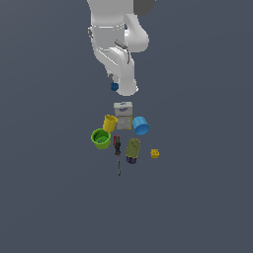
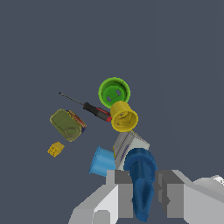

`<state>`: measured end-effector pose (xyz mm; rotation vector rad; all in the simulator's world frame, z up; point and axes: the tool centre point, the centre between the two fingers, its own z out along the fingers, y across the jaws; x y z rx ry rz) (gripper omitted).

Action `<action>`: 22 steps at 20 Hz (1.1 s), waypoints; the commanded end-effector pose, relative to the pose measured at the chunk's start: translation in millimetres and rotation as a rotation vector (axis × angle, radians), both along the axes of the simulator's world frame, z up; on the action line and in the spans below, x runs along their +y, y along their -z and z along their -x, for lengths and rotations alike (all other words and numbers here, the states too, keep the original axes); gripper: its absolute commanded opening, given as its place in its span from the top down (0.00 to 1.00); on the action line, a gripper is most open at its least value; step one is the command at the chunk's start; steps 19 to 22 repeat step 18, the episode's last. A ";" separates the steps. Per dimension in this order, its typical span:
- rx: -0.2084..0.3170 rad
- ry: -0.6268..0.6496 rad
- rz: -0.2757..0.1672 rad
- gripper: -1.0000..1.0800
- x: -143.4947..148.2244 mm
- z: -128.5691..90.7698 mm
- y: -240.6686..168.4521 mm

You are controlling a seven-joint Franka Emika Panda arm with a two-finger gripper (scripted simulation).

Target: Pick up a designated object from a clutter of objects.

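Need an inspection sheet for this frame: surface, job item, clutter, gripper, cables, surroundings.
Surface: plain dark grey floor.
Job item: dark-blue cone piece between the gripper fingers, lifted above the clutter.
Clutter: green cup, yellow cup, light-blue cup, grey box, screwdriver, olive tin can, yellow block; block sits apart.
Gripper: shut on the piece.
Cables: nothing seen.
Surroundings: nothing seen.

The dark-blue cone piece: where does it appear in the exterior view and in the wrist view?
Exterior view: the dark-blue cone piece shows under the arm, raised above the grey box.
Wrist view: it stands large and near, between the jaws of the gripper.
Shared landmark: the yellow cup, beside the grey box.
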<state>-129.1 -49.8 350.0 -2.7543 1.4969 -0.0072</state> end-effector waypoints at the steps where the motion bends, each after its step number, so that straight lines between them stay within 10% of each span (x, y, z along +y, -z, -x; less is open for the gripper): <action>1: 0.002 0.000 0.001 1.00 -10.0 6.0 -19.9; 22: 0.007 -0.001 0.003 1.00 -41.3 18.3 -82.2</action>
